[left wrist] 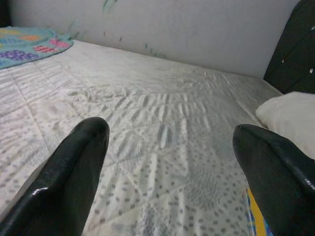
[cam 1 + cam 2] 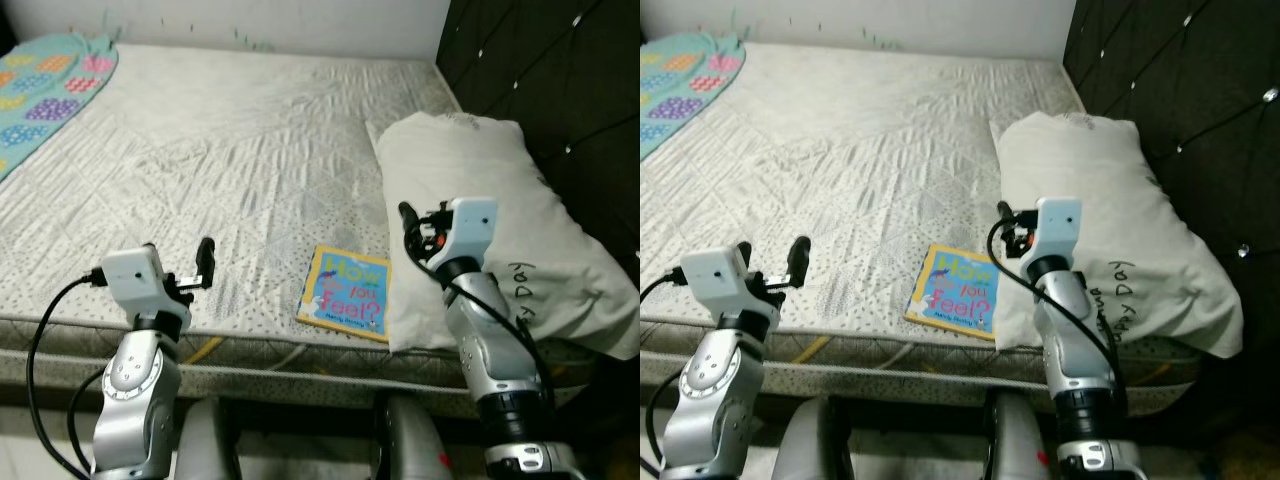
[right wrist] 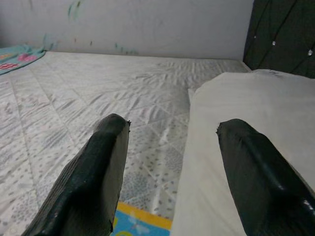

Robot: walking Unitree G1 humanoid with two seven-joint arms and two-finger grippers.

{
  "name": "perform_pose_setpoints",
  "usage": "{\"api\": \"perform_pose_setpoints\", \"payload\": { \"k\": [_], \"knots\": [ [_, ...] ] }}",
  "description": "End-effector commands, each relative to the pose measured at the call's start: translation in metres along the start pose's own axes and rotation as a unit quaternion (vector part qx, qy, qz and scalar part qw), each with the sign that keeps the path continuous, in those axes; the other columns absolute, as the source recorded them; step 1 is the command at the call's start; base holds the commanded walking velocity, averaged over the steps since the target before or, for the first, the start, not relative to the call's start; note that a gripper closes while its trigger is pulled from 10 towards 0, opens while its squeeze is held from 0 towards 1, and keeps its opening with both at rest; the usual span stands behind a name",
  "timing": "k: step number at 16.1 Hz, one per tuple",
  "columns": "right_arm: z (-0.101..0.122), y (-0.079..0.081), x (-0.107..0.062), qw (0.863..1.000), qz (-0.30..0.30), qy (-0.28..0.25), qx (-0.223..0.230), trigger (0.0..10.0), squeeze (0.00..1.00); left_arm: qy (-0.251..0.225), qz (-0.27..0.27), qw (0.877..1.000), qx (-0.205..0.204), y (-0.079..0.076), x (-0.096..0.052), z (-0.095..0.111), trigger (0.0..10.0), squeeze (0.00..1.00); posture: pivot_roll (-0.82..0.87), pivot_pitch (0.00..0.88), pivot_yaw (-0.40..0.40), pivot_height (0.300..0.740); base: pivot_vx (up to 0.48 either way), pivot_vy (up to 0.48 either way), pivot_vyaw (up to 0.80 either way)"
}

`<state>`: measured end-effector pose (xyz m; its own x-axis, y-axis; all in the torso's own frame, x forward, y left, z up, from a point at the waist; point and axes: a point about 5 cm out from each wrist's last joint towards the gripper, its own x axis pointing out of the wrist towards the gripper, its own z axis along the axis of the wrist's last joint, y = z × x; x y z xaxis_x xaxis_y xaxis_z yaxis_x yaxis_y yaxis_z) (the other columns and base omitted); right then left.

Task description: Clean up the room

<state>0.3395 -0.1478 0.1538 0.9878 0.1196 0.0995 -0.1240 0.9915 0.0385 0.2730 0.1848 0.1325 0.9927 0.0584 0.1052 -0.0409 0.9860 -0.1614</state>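
Observation:
A small yellow-and-blue picture book (image 2: 345,293) titled "How do you feel?" lies flat near the front edge of the mattress (image 2: 230,150), its right side against a white pillow (image 2: 500,230). My left gripper (image 2: 178,260) hovers open over the front edge of the bed, left of the book, with nothing between its fingers (image 1: 74,172). My right gripper (image 2: 422,222) is open above the pillow's left edge, just beyond the book. Through the right wrist view a corner of the book (image 3: 142,222) shows below the gap between the fingers (image 3: 93,167).
A colourful patterned blanket (image 2: 40,85) lies at the far left corner of the bed. A black tufted headboard (image 2: 560,90) rises on the right behind the pillow. A white wall (image 1: 187,29) runs along the bed's far side.

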Motion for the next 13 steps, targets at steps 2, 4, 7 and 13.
{"api": "perform_pose_setpoints", "payload": {
  "k": [2,4,7,13],
  "knots": [
    [0.003,-0.003,-0.001,1.0,-0.011,-0.01,0.004,10.0,0.0,0.001,0.007,1.0,0.002,-0.001,-0.003,-0.003,10.0,0.0,-0.03,0.0,-0.021,0.621,0.0,0.0,0.0],
    [-0.001,-0.004,-0.003,1.0,-0.018,-0.006,0.007,10.0,0.0,0.004,0.008,1.0,0.003,-0.002,-0.003,-0.006,10.0,0.0,-0.03,0.0,-0.014,0.644,0.0,0.0,0.0],
    [-0.005,-0.003,-0.002,1.0,-0.02,-0.004,0.01,10.0,0.0,0.003,0.009,1.0,0.004,-0.001,-0.002,-0.006,10.0,0.0,-0.02,0.0,-0.007,0.675,0.0,0.0,0.0],
    [-0.006,-0.005,-0.003,0.999,-0.037,-0.006,0.012,10.0,0.0,0.017,-0.003,1.0,0.008,-0.003,-0.001,-0.01,10.0,0.0,-0.02,0.0,0.016,0.733,0.0,0.0,0.0]
  ]
}}
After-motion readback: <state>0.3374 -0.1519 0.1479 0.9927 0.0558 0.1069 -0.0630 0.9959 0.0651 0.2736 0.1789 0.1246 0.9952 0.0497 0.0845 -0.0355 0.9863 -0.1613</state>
